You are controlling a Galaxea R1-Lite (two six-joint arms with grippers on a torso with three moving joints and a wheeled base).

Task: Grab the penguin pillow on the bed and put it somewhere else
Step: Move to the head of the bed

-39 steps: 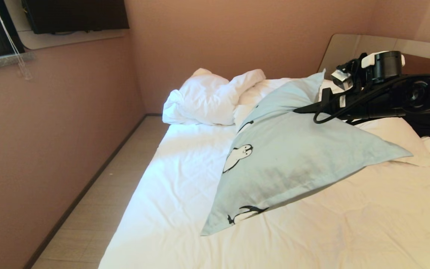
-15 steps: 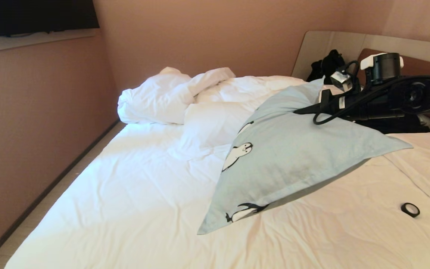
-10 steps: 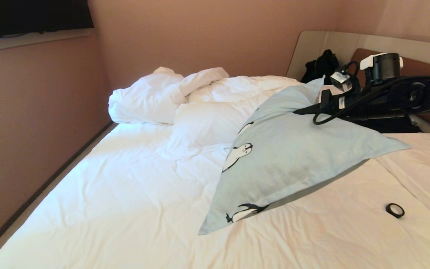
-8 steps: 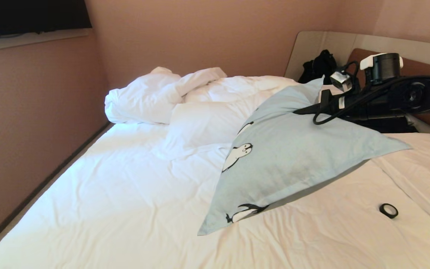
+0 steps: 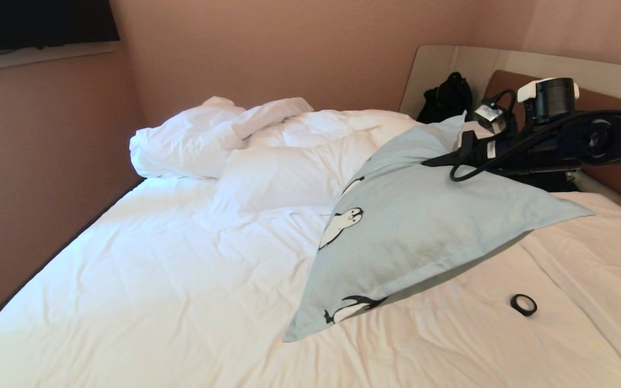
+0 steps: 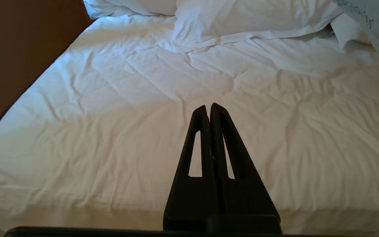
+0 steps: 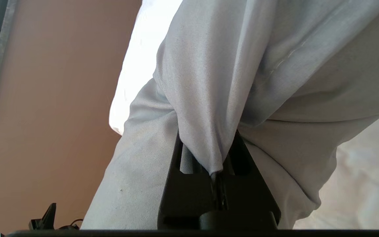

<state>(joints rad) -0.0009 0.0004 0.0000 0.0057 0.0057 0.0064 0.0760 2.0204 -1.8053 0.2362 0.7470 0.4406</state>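
Observation:
The penguin pillow (image 5: 429, 226) is pale blue with black-and-white penguins. It hangs tilted over the bed (image 5: 143, 280), top edge lifted and lower corner down at the white sheet. My right gripper (image 5: 433, 160) reaches in from the right and is shut on the pillow's upper edge. In the right wrist view a fold of the pillow's fabric (image 7: 215, 65) is pinched in the right gripper (image 7: 208, 144). My left gripper (image 6: 209, 107) is shut and empty, low over the sheet by the bed's near edge. A corner of the pillow (image 6: 378, 19) shows beyond it.
A rumpled white duvet (image 5: 202, 134) and a white pillow (image 5: 283, 172) lie at the far side. A small black ring (image 5: 523, 304) lies on the sheet at the right. A black bag (image 5: 445, 99) leans by the headboard (image 5: 618, 180). A wall (image 5: 30, 161) runs along the bed's left.
The whole scene has slid left in the head view, so the camera has moved. The right arm and the held pillow keep their place in the picture. The black ring has come into view.

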